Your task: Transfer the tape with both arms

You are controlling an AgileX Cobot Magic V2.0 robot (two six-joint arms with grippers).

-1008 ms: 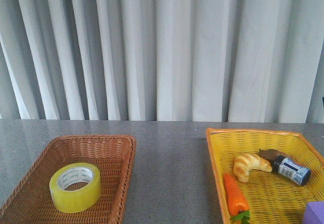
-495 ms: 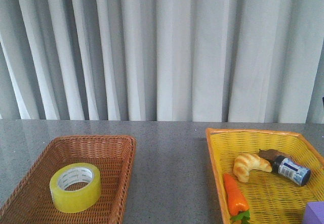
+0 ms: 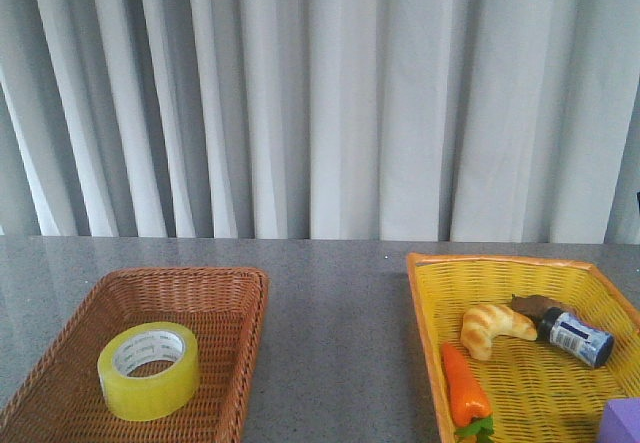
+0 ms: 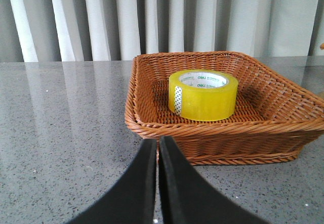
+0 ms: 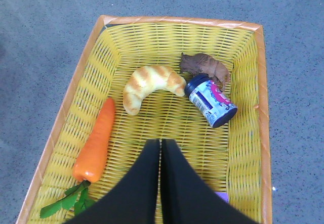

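One tape (image 3: 148, 370) — flat, core upward

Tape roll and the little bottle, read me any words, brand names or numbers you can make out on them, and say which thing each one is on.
"deli": green brand lettering on the white inner core of the tape, seen in the left wrist view; the smaller print beside it is too small to read.
Bottle in the yellow basket: its blue, white and pink label carries print, but it is too blurred to read in any view.
No other text is visible.
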